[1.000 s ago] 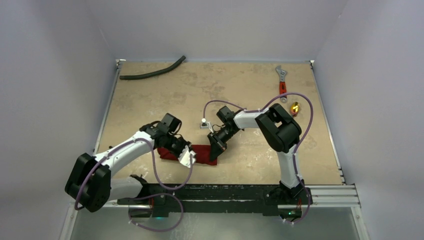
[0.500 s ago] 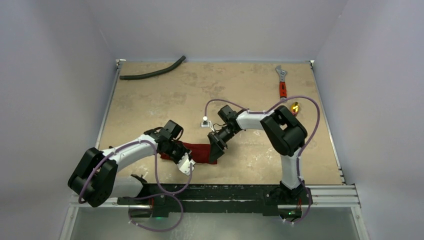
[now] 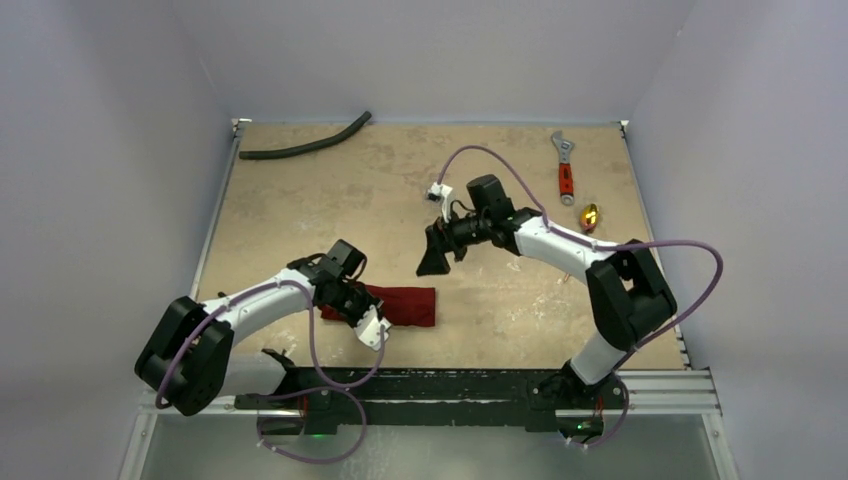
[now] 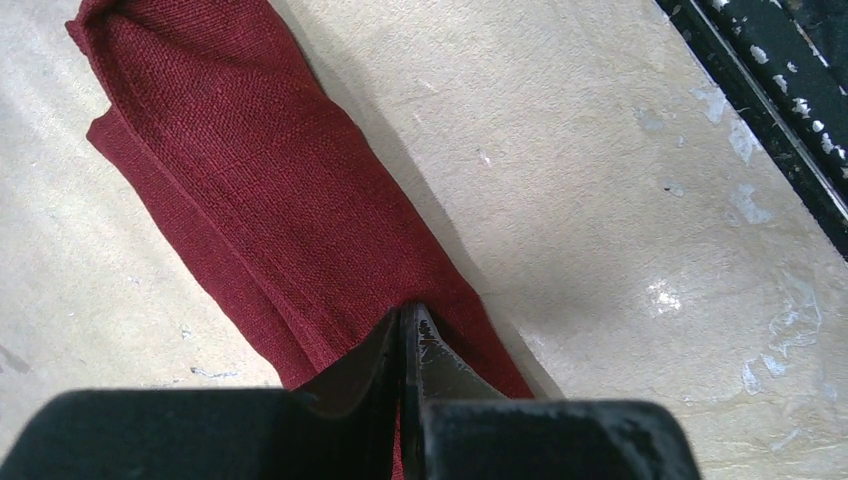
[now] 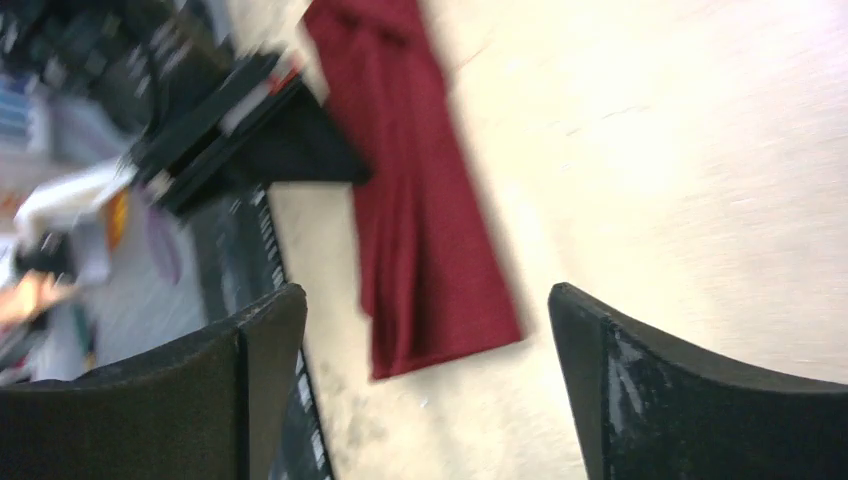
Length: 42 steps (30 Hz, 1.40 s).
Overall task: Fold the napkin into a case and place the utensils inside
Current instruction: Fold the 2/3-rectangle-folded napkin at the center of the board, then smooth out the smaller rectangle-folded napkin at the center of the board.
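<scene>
The left gripper (image 4: 405, 325) has its two fingers pressed together, with no gap between the tips, and the tips touch the cloth of the napkin (image 4: 260, 200); if a thin fold is pinched between them, I cannot tell. In the left wrist view the napkin runs away from these tips as a long narrow band, folded along its length, and it lies flat on the table (image 4: 620, 180). From above, the left gripper (image 3: 375, 322) sits at the left end of the napkin (image 3: 405, 305), which lies near the front edge of the table (image 3: 350, 200), close to the black rail at the arm bases. The right gripper (image 3: 435, 262) has its fingers wide apart and holds nothing. It hangs above the table, a little behind the right end of the napkin and not touching it. In the right wrist view, which is blurred, the right gripper (image 5: 425, 295) looks down on the napkin (image 5: 420, 230), and the cloth shows in the gap between the two dark fingers (image 5: 250, 390). The utensils (image 3: 590, 216) show only as a small shiny gold spot at the right side of the table, well apart from the napkin and from both grippers. Just behind it lies a wrench (image 3: 565, 170) with a red handle, and a black hose (image 3: 305, 145) lies at the far left corner.
</scene>
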### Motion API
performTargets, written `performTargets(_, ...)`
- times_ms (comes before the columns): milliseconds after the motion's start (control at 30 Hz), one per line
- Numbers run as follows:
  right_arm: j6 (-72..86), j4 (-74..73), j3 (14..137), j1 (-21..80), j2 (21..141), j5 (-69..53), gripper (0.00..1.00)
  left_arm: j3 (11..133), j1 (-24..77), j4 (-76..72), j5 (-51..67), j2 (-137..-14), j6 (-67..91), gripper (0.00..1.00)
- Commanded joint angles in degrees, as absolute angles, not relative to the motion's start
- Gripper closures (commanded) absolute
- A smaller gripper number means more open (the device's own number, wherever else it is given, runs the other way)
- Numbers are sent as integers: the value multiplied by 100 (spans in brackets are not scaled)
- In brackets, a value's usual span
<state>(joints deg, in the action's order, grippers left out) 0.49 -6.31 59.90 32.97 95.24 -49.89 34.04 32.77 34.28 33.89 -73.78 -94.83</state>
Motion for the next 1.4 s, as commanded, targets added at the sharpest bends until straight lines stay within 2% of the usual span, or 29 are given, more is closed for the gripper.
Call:
performTargets(0, 749, 671, 6057, 3290, 9674, -3324, 16, 3607, 3288, 3550, 3552, -7229, -9226, 98)
performTargets(33, 746, 712, 6068, 3309, 9850, -3231, 28, 3659, 3292, 3529, 3577, -7213, -9139, 98)
performTargets(67, 713, 674, 6107, 3329, 10083, -3067, 54, 3674, 3288, 3518, 3605, -7203, -9107, 98)
performTargets(100, 654, 541, 6184, 3339, 10229, -2995, 63, 3684, 3289, 3497, 3618, -7202, -9096, 98)
performTargets(133, 645, 460, 6195, 3377, 10298, -2854, 65, 3679, 3293, 3452, 3635, -7199, -9046, 98)
performTargets(433, 781, 1133, 5041, 3712, 9813, -2521, 65, 3657, 3324, 3061, 3775, -7406, -8826, 98)
performTargets(500, 816, 1321, 4819, 3901, 9736, -2364, 59, 3690, 3364, 2914, 3784, -7446, -8656, 96)
performTargets(533, 873, 1391, 4722, 3941, 9712, -2330, 55, 3729, 3371, 2842, 3811, -7454, -8520, 92)
performTargets(633, 950, 1493, 4623, 3946, 9773, -2450, 59, 3864, 3411, 2739, 3913, -7513, -8219, 84)
performTargets(700, 1006, 1591, 4585, 3946, 9767, -2398, 62, 3890, 3472, 2572, 3933, -7545, -8009, 83)
performTargets(867, 1100, 1909, 4325, 3947, 9471, -2233, 60, 3942, 3747, 1681, 3892, -7705, -7001, 82)
performTargets(1100, 1194, 2036, 4159, 3946, 9606, -2300, 58, 3969, 3919, 1731, 4018, -7884, -6713, 70)
performTargets(1267, 1287, 1993, 4112, 3943, 9477, -2462, 59, 3846, 3955, 1590, 4017, -7901, -6582, 70)
performTargets(1367, 1326, 1906, 4131, 3905, 9303, -2465, 61, 3807, 4009, 1682, 4080, -7925, -6654, 80)
